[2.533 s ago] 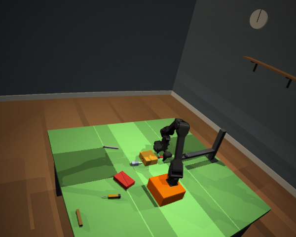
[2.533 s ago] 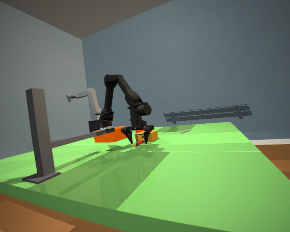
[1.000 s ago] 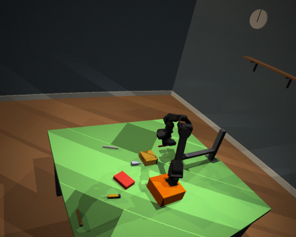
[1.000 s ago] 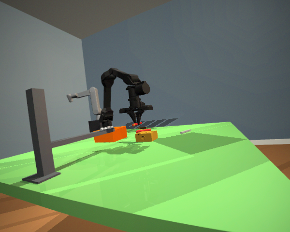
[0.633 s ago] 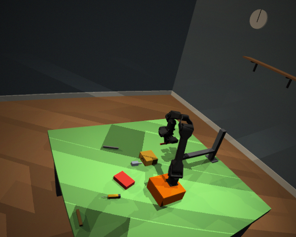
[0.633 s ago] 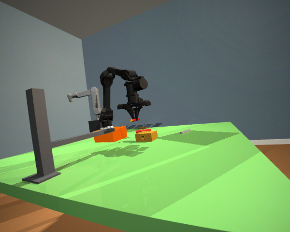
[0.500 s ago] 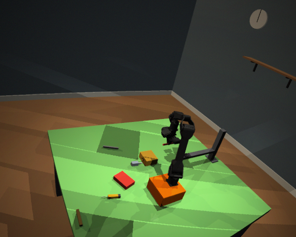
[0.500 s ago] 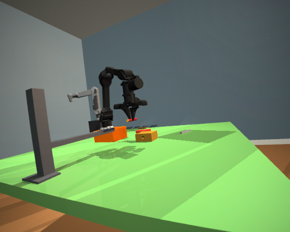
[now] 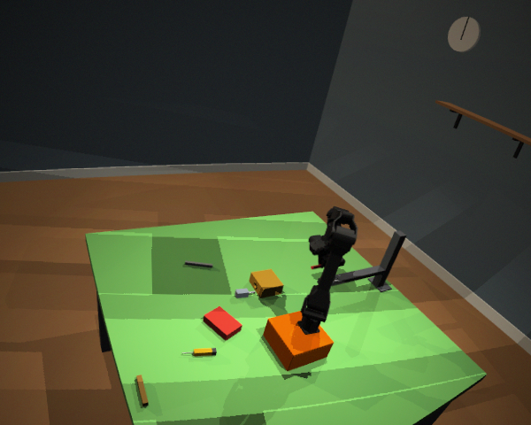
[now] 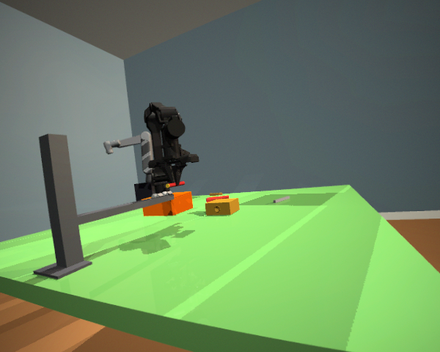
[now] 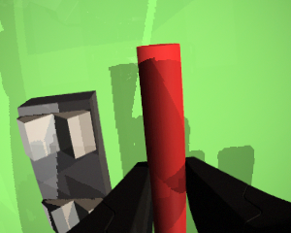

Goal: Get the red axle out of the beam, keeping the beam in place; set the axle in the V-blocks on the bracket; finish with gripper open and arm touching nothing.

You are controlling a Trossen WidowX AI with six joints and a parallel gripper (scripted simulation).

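Up close in the exterior view, the grey bracket stands upright, its pale V-blocks with nothing in them! Just beyond, the gripper has its fingers clamped on the red axle, up in the air, beside the V-blocks in the wrist view. Farther back, the amber beam sits on the green table, axle out, and behind it lies a flat red block.
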